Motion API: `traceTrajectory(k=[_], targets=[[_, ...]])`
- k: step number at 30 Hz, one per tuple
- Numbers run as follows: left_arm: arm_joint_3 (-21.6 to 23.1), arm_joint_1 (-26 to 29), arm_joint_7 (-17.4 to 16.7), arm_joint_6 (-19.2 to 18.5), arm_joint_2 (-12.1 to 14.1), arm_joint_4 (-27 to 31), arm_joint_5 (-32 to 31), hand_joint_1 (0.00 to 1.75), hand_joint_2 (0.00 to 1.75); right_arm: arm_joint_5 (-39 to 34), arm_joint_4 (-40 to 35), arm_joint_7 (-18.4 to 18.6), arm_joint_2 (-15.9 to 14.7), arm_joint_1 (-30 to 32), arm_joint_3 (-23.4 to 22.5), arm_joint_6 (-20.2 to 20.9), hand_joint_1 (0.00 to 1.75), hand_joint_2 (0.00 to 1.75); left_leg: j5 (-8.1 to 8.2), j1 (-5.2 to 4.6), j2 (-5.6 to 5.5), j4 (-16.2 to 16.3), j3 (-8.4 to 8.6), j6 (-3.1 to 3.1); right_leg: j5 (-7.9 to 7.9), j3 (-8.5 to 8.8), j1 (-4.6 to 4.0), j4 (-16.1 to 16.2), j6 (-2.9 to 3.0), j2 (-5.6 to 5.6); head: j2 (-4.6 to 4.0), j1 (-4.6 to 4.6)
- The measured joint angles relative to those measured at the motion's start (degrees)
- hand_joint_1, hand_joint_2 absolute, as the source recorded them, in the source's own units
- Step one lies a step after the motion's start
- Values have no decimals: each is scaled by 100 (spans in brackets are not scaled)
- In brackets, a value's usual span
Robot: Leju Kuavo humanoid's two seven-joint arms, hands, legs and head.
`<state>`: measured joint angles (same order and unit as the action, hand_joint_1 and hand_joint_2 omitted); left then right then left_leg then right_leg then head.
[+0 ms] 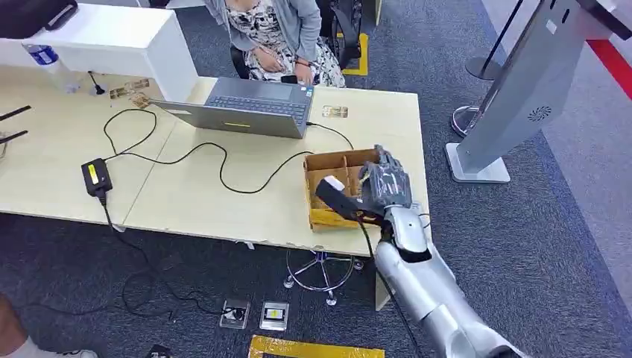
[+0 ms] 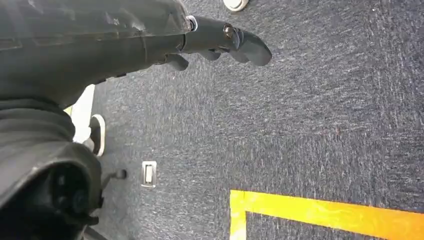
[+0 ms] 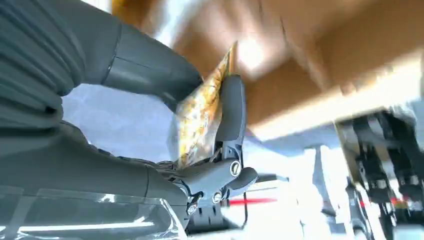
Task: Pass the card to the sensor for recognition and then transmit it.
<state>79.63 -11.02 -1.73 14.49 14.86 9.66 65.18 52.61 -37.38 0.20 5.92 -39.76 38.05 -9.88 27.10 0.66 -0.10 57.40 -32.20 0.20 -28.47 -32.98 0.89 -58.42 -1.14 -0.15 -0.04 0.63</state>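
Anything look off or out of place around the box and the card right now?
Nothing looks damaged or spilled. The right hand is over the cardboard box at the table corner and pinches a gold patterned card. One more card lies loose beside the laptop, and black cables trail across the table.

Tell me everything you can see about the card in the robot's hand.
The card is thin and flat, printed in a gold-yellow pattern with a glossy look. It is seen nearly edge-on, pinched between the thumb and a finger of the right hand. The hand is at the brown cardboard box on the table. The card's print is too blurred to read.
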Motion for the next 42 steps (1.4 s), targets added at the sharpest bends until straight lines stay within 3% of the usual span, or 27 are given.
traceTrajectory(k=[6,13,31,42], targets=[[17,-14,-2,0,-15,0,22,0,0,28,-470,30,-46,-291,-70,236,175,175,0,1,1,0,1,0,0,0,-1,-1,0,0,0,2],[20,-8,-11,59,-17,0,118,0,0,-79,-622,-210,-20,-327,-65,11,175,175,1,1,0,-1,-3,0,-1,0,-1,-1,1,0,0,2],[20,2,-11,105,-17,0,162,0,0,-267,-454,-352,81,-532,-61,-13,175,175,0,1,-1,-1,-3,0,-1,1,-1,-1,1,-1,0,2],[20,6,-33,125,-20,0,212,0,0,-315,68,-396,85,-836,-63,-142,175,175,0,1,-1,-1,-4,0,-1,0,0,-1,1,-2,0,2]])
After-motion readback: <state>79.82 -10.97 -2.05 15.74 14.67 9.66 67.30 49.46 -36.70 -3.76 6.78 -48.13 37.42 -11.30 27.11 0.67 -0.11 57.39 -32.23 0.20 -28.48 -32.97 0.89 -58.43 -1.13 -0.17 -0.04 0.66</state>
